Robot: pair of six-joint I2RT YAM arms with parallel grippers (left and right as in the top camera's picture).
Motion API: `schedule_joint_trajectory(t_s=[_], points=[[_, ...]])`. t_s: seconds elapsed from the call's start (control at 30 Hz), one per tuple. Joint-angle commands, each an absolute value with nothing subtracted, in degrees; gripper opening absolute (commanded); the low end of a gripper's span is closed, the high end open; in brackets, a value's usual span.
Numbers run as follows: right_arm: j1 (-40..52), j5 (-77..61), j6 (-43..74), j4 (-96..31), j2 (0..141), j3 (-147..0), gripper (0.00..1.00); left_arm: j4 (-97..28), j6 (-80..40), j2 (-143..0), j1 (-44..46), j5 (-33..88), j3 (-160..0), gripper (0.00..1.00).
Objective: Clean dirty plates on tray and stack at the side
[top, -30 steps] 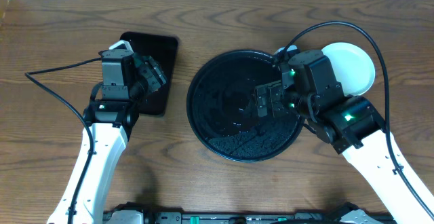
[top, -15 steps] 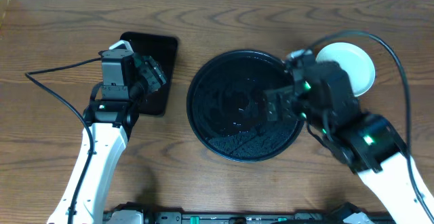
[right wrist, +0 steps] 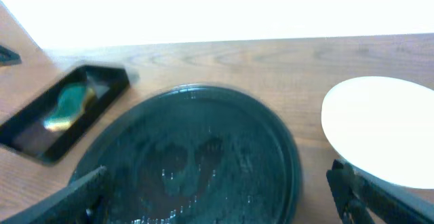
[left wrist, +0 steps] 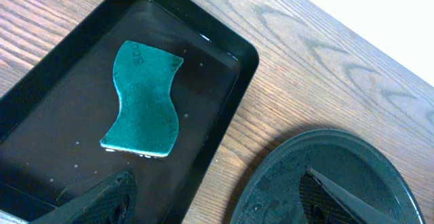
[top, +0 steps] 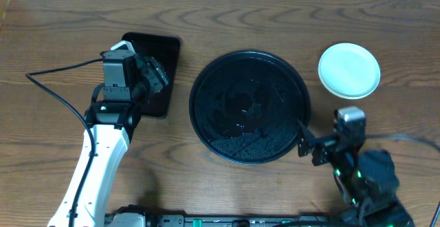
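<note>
jaws on right gripper (top: 308, 146) apart, empty, pulled back off round black tray (top: 234, 134). tray bare, white plate (top: 349, 70) on desk (top: 227, 20) beside it: task looks done. left gripper (top: 155, 76) jaws apart above sponge (left wrist: 144, 98).

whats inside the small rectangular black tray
One teal sponge lies flat in the rectangular tray. The tray's near end is partly covered by the left gripper, so anything there cannot be seen.

My right gripper (top: 309, 146) no longer hangs over the tray (top: 227, 82). I have pulled it back past the tray's right rim on my side. The white plate (top: 349, 70) beside the tray now shows whole.
</note>
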State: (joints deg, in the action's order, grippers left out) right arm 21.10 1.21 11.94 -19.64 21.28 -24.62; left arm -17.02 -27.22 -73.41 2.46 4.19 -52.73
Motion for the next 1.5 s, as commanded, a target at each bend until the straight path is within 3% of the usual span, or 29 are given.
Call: schedule_joint_trajectory(t_s=[0.0, 0.23, 0.47, 1.17, 1.47], points=[[18.35, -1.93, 11.29, -15.38, 11.88, -16.14, 0.99, -17.15, -27.75, -73.41, 2.33, 4.29, -52.73, 0.78], [16.12, -1.98, 12.23, -9.13, 0.32, -6.09, 0.99, -17.15, -27.75, -73.41, 2.33, 4.29, -52.73, 0.77], [13.76, -1.98, 14.28, 0.62, 0.32, -0.21, 0.99, -17.15, -27.75, -73.41, 2.33, 4.29, -52.73, 0.77], [2.37, -1.78, 11.92, -4.14, 0.32, -0.32, 0.99, -17.12, -27.75, -73.41, 2.33, 4.29, -52.73, 0.77], [2.24, -1.78, 11.92, -4.14, 0.34, -0.32, 0.99, -17.15, -27.75, -73.41, 2.33, 4.29, -52.73, 0.77]])
